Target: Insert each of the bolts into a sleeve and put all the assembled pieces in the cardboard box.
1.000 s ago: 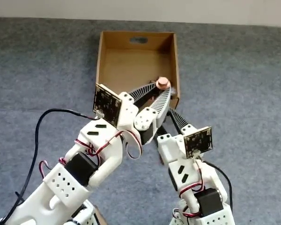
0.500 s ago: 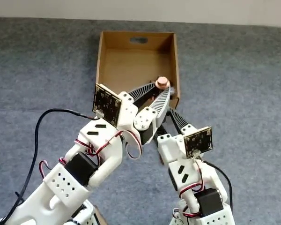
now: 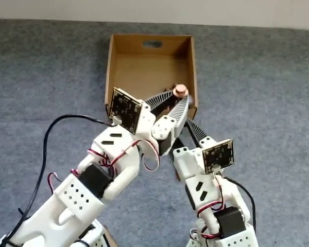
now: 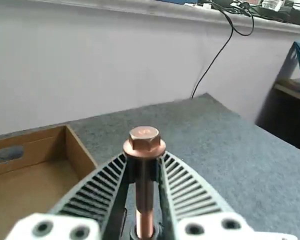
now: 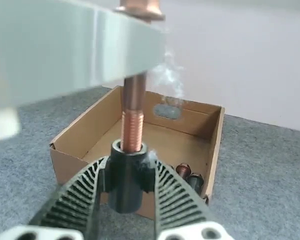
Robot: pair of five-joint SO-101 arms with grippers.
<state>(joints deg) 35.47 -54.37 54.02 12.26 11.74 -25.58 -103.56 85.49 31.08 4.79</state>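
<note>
My left gripper [image 4: 144,162] is shut on a copper bolt [image 4: 144,170], held upright with its hex head [image 3: 180,91] on top. Directly below, my right gripper [image 5: 127,182] is shut on a black sleeve [image 5: 126,177]. The bolt's threaded end [image 5: 132,132] sits in the sleeve's mouth. Both grippers meet at the near right corner of the cardboard box [image 3: 113,67]. Two assembled bolt-and-sleeve [image 5: 188,175] pieces lie inside the box [image 5: 160,135] by its right wall.
Grey carpet [image 3: 262,87] covers the table all around the box. The box has a handle slot [image 3: 152,44] in its far wall. A black cable [image 3: 44,149] trails from the left arm.
The left arm has shifted a little to the right and its wrist has turned, carrying the bolt slightly right. The right arm has kept still.
</note>
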